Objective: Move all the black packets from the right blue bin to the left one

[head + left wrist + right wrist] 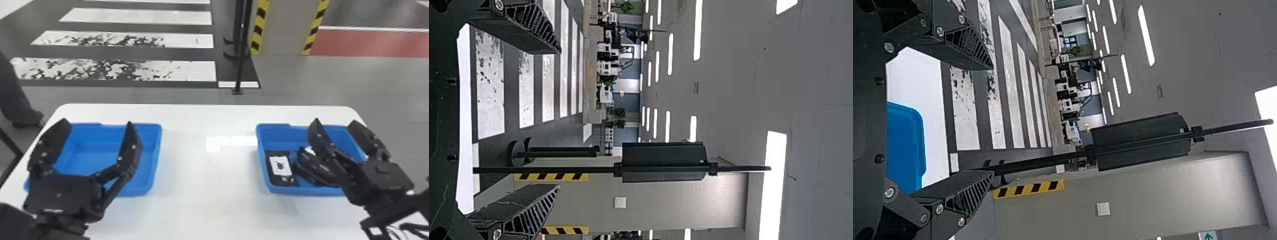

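Observation:
The left gripper (95, 143) is open above the left blue bin (158, 143), whose visible inside holds nothing. Over the right blue bin (261, 153) the right gripper (338, 137) stands open, its fingers apart with nothing between them. A flat black packet (274, 180) with a white label lies at that bin's left side, and more black packets (314, 166) lie beside it, partly hidden behind the right gripper. In the left wrist view the left gripper (560, 119) has its fingers wide apart. The right wrist view shows the right gripper (993, 120) spread, with the right bin (905, 145) beyond it.
Both bins stand on a white table (207, 178), with bare tabletop between them. A black pole (241, 63) rises from the floor behind the table. A person's leg (16, 92) is beyond the table's left edge.

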Controlling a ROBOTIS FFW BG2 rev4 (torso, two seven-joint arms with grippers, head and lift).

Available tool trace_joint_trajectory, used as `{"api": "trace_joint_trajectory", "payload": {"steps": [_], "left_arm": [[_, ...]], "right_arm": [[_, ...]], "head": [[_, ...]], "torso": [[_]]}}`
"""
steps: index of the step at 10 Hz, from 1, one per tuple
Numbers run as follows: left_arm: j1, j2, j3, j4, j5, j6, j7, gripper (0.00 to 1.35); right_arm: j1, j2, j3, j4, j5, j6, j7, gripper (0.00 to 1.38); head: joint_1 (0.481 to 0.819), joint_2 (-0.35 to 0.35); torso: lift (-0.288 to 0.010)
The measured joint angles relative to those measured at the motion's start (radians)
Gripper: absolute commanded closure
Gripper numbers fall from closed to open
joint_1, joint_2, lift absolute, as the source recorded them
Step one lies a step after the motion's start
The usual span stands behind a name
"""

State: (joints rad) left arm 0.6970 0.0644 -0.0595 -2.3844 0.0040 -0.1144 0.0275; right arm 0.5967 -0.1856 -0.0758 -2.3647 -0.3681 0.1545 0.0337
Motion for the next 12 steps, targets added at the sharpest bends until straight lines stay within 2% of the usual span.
{"api": "trace_joint_trajectory", "payload": {"steps": [3,9,11,12], "left_arm": [[0.001,0.0,-0.002,0.0,0.002,0.005,0.0,0.07],[0.002,0.0,0.001,0.0,0.004,-0.001,0.0,0.07],[0.004,0.0,0.002,0.0,0.004,-0.001,0.0,0.07],[0.005,0.0,0.002,0.0,0.004,-0.001,-0.001,0.07]], "right_arm": [[0.003,-0.003,0.003,-0.015,0.024,0.0,-0.006,0.3],[0.002,-0.003,0.004,-0.015,0.013,0.014,-0.008,0.3],[-0.021,-0.011,0.004,-0.037,0.007,0.102,-0.006,0.3],[-0.05,-0.017,0.004,-0.059,0.004,0.205,-0.006,0.3]], "head": [[0.695,-0.045],[0.695,-0.041],[0.695,-0.034],[0.695,-0.024]], "torso": [[-0.14],[-0.14],[-0.14],[-0.14]]}}
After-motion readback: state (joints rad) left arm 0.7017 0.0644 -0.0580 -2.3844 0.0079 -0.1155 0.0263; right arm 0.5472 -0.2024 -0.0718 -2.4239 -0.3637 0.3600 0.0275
